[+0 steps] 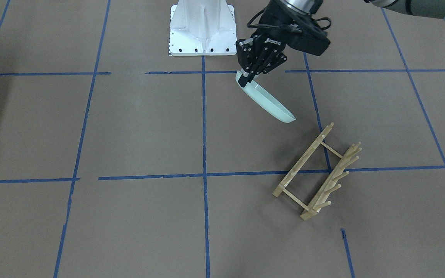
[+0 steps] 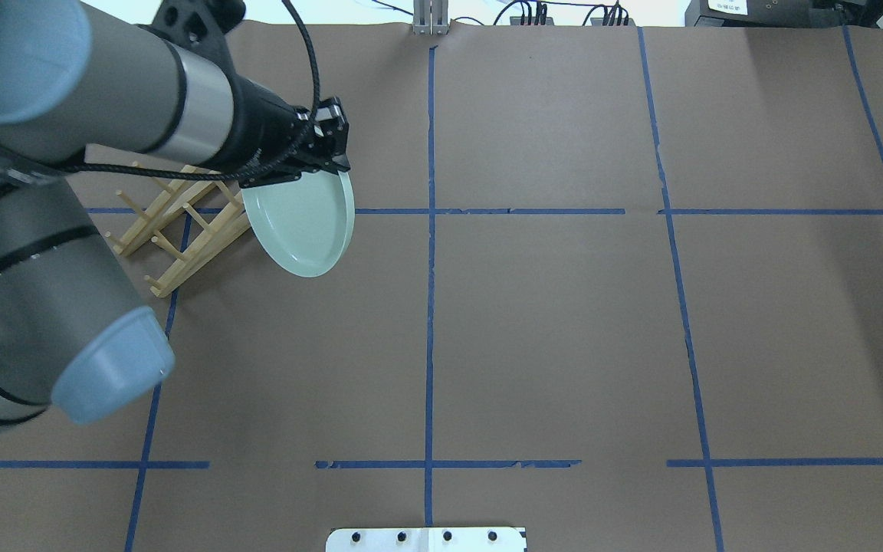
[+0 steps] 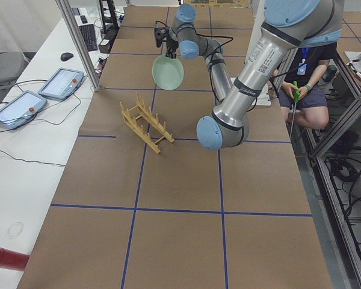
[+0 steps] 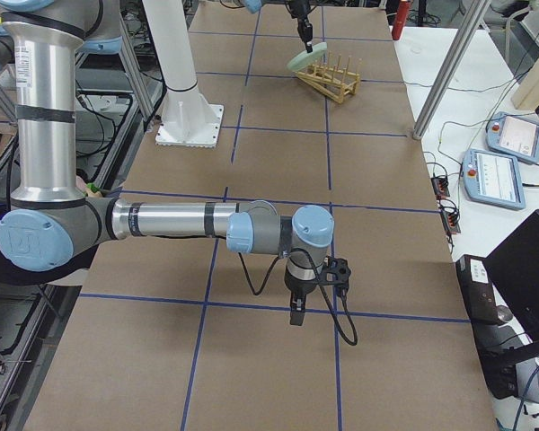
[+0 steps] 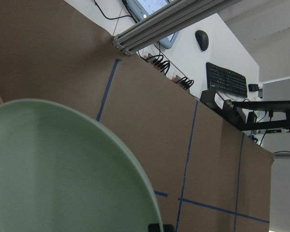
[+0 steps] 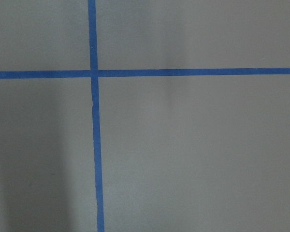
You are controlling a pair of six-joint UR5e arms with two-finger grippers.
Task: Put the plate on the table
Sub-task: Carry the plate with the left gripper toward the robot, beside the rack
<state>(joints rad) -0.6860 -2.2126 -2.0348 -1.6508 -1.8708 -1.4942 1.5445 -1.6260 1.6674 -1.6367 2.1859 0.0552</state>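
Mint-green plate, one, in left tool; one wooden rack.

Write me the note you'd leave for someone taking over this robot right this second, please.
Left gripper: shut on the rim of the plate.
Right gripper: hangs over the table, far from the work. Whether it is open or shut cannot be told.
The plate is in the air, steeply tilted, beside the wooden rack and not touching it.
Done: the plate is gripped and clear of the rack.
Left: lower the plate, lay it flat on the table, open the gripper, pull back.
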